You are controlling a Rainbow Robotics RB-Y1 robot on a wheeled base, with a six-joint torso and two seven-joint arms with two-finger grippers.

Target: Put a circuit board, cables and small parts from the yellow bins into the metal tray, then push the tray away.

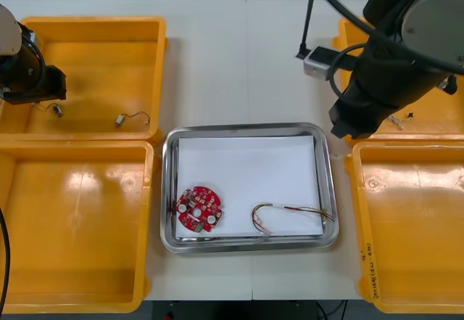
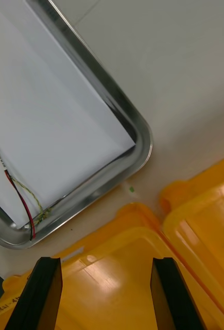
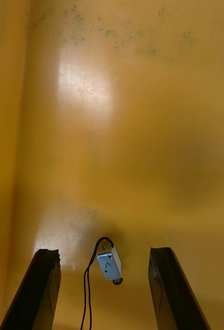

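Hanging over the far left bin point(image 1: 94, 21), the left gripper point(image 3: 104, 251) is held open, its fingers standing apart with nothing gripped. A small metal part point(image 3: 109, 265) with a thin black wire is seen lying on the bin floor between the fingers. A second part point(image 1: 122, 120) is found farther along the same floor, nearer the tray point(image 2: 142, 139). The right gripper point(image 2: 105, 260) is likewise held open and empty, above the gap between the tray and the right bins, just beside the tray's right rim. Inside the tray, which is white within, a circuit board point(image 1: 199, 208) and a red and yellow cable point(image 1: 286, 215) are laid, apart from each other.
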